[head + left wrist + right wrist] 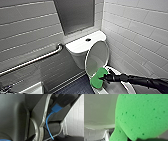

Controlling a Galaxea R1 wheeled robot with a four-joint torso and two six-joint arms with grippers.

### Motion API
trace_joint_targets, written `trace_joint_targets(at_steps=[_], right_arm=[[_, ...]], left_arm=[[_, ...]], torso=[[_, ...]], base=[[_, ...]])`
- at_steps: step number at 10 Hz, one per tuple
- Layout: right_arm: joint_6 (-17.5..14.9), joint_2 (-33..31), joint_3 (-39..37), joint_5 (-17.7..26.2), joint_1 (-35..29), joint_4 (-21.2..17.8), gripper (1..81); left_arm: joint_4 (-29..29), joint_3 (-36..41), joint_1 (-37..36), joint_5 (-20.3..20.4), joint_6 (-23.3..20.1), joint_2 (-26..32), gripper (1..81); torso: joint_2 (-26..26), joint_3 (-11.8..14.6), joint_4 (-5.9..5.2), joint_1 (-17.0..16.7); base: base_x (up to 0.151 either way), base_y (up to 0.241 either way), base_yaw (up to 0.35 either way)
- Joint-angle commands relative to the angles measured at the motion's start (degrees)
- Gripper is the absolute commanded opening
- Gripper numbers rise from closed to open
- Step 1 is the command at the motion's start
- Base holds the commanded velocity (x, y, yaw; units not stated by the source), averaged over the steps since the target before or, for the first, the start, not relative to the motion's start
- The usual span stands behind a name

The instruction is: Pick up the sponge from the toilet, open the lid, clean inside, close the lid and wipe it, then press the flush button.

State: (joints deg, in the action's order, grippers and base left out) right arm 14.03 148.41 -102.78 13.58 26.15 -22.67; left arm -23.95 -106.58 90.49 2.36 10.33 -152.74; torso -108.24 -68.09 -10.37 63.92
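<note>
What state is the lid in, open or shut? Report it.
Open: the lid stands raised, tilted back toward the tank, with the sponge in front of it.

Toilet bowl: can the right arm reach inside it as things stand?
Probably yes: the lid stands raised, leaving the bowl open, and the right claw holds the sponge close by.

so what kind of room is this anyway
A bathroom, probably a toilet cubicle: a white toilet with its lid raised, a metal grab bar on the wall beside it, and tiled walls. The right pincer holds a green sponge at the bowl.
</note>
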Motion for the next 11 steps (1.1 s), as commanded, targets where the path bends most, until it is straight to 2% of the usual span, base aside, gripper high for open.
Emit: trace_joint_targets(at_steps=[1, 2, 3, 4, 7, 11], right_arm=[[2.3, 0.0, 1.0, 1.7, -7.8, -1.6, 1.0], [3.3, 0.3, 1.9, -0.4, -6.5, -1.5, 1.0], [3.3, 0.6, 3.3, -6.8, -4.3, -1.5, 1.0], [3.3, 1.3, 3.2, -9.3, -2.0, -1.4, 1.0], [3.3, 0.9, 2.7, -11.3, 2.4, -1.1, 1.0], [3.2, -4.0, 5.8, -13.8, 8.1, -1.1, 1.0]], left_arm=[[-0.2, 1.1, 1.1, -3.8, -0.3, 0.6, 81.1], [-0.1, 1.2, 1.1, -3.8, -0.3, 0.7, 81.1], [-0.1, 1.1, 1.1, -3.8, -0.3, 0.7, 81.1], [0.0, 1.2, 1.1, -3.8, -0.3, 0.6, 81.1], [0.0, 1.2, 1.1, -3.8, -0.3, 0.8, 81.1], [0.0, 1.3, 1.1, -3.8, -0.4, 0.7, 81.1]], torso=[[0.0, 0.0, 0.05, 0.0], [0.0, 0.0, 0.00, 0.0], [0.0, 0.0, 0.00, 0.0], [0.0, 0.0, 0.00, 0.0], [0.0, 0.0, 0.00, 0.0], [0.0, 0.0, 0.00, 0.0]], base=[[0.000, 0.000, 0.000], [0.000, 0.000, 0.000], [0.000, 0.000, 0.000], [0.000, 0.000, 0.000], [0.000, 0.000, 0.000], [0.000, 0.000, 0.000]])
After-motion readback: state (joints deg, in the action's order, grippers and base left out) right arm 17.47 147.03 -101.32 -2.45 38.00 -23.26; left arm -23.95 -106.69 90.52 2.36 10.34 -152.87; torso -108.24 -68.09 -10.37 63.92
